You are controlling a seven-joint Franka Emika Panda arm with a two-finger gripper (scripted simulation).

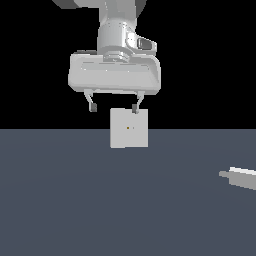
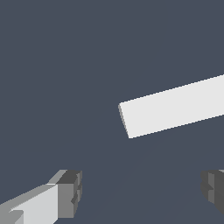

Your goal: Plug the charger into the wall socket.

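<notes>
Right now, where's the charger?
The charger lies on the floor at the exterior view's far right edge, well apart from the wall socket and the open gripper.

A flat, dark slate-blue bench (image 1: 65, 200) fills the lower scene. On it stands the wall socket (image 1: 129, 128), upright near the far edge. Well apart, at the exterior view's right, the charger (image 1: 241, 177) lies flat, stub toward the socket's side.
</notes>
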